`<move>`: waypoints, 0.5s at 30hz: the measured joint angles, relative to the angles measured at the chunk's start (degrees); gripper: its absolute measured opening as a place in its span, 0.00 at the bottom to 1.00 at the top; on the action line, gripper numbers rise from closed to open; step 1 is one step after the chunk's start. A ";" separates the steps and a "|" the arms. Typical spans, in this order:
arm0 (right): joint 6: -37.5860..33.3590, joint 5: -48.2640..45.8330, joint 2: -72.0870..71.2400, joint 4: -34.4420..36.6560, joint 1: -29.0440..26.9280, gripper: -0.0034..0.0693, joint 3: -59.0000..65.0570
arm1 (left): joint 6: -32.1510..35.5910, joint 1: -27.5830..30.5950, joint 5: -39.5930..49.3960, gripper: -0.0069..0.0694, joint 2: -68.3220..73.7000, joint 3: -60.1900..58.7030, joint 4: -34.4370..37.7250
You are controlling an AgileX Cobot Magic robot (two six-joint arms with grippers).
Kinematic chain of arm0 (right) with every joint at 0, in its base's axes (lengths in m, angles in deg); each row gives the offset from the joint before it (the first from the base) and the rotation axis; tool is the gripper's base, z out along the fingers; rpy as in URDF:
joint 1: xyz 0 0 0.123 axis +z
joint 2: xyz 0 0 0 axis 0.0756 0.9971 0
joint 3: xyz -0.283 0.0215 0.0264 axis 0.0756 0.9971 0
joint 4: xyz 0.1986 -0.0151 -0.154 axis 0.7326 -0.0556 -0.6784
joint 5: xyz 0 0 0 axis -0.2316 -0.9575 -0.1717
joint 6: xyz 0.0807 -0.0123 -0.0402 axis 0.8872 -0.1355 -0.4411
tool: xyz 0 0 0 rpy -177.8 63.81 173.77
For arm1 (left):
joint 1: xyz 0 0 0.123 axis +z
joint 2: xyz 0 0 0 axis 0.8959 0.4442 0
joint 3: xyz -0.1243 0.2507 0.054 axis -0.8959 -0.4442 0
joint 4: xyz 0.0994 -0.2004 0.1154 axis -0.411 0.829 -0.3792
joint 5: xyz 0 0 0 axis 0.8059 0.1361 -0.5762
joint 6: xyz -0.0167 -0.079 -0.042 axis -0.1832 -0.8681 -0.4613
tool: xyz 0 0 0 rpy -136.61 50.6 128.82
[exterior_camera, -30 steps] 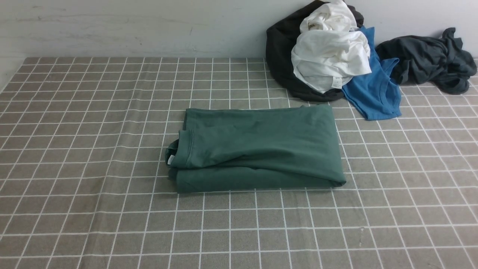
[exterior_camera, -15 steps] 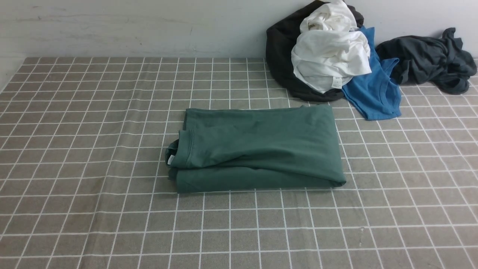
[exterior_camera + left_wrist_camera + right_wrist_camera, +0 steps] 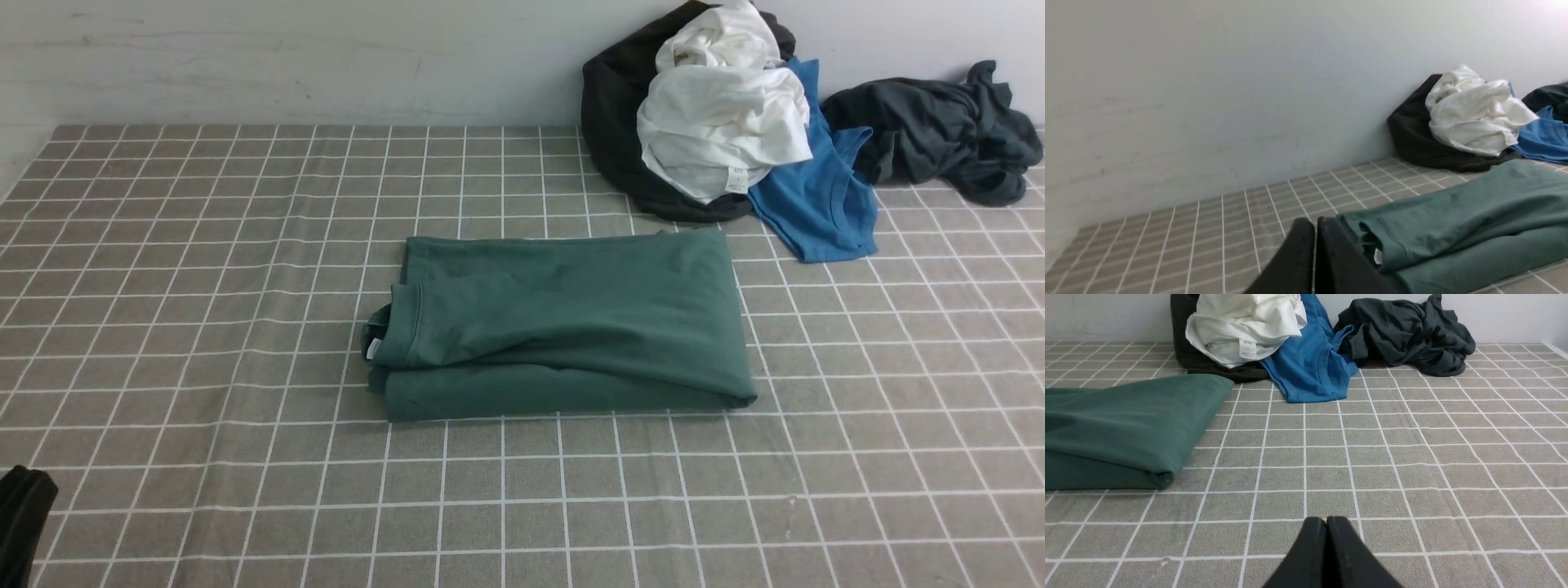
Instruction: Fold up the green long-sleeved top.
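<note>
The green long-sleeved top (image 3: 563, 327) lies folded into a wide, low bundle on the grid-patterned surface (image 3: 245, 490), around its middle and well in from the near edge. Its right end is a fairly straight fold, while the left end is uneven, with bunched layers and a small white tag (image 3: 373, 349) showing. A loose fold slants across the upper layer, above a smoother strip along the near side.

The left gripper (image 3: 1312, 228) has its fingertips together, with nothing between them; in the front view its dark tip reaches in at the near left corner. The right gripper (image 3: 1327, 522) also has its fingertips together and empty, above the surface and apart from the top.

Toward the far right corner, a crumpled white garment (image 3: 722, 122) rests on a black cloth (image 3: 612, 122), close behind the right end of the green top. A bright blue shirt (image 3: 824, 196) spreads out beside them, and a dark grey garment (image 3: 939, 131) lies heaped farther right, touching the blue one. A pale wall (image 3: 326, 57) rises behind the far edge.
</note>
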 joint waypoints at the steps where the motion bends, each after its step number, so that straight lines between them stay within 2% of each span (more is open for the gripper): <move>1: 0.01 0.00 0.00 0.00 0.00 0.03 0.00 | 0.95 1.06 0.88 0.08 0.00 -0.14 1.93; 3: 0.01 0.00 0.00 0.00 0.00 0.03 0.00 | 1.75 2.60 3.16 0.08 0.00 -0.14 3.64; 7: 0.01 0.00 0.00 0.00 0.00 0.03 0.00 | 2.31 7.91 18.02 0.08 0.00 -0.14 5.73; 9: 0.01 0.00 0.00 0.00 0.00 0.03 0.00 | 2.31 9.08 21.96 0.08 0.00 -0.25 5.92; 15: 0.01 0.00 0.00 0.00 0.00 0.03 0.00 | 2.31 9.84 22.43 0.08 0.00 -0.27 6.13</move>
